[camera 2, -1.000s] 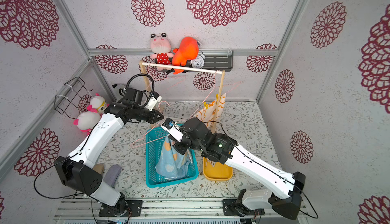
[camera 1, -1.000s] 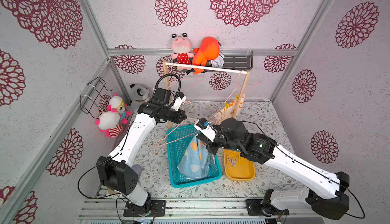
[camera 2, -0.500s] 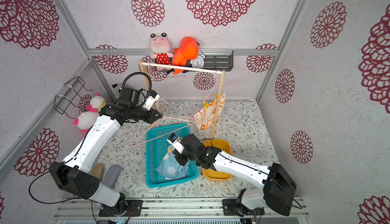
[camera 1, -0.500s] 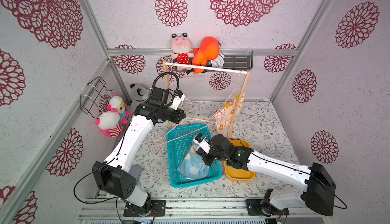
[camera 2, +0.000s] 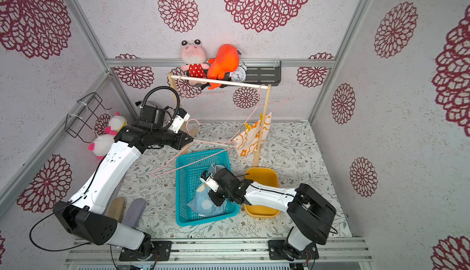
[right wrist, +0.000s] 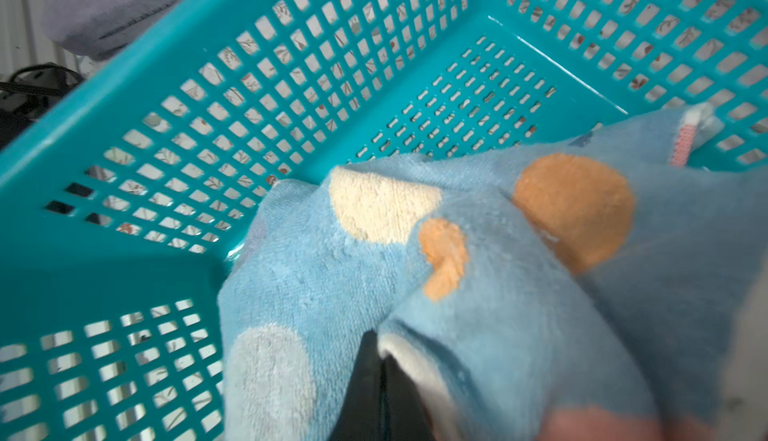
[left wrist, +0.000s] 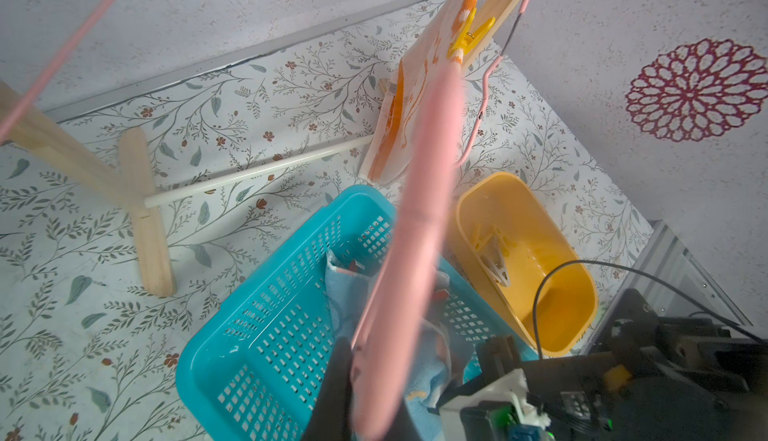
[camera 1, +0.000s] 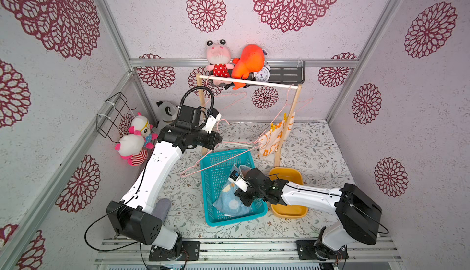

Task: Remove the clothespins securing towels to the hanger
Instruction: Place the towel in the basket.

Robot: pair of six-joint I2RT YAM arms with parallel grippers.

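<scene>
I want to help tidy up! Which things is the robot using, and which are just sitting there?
For the job: yellow clothespins, white towel, pink hanger, blue towel, teal basket, yellow tub.
Just lying about: plush toys, alarm clock, slippers.

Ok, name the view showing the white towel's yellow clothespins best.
Left wrist view: the yellow clothespins are close and large on the white towel. Both top views show them tiny; right wrist shows none.
</scene>
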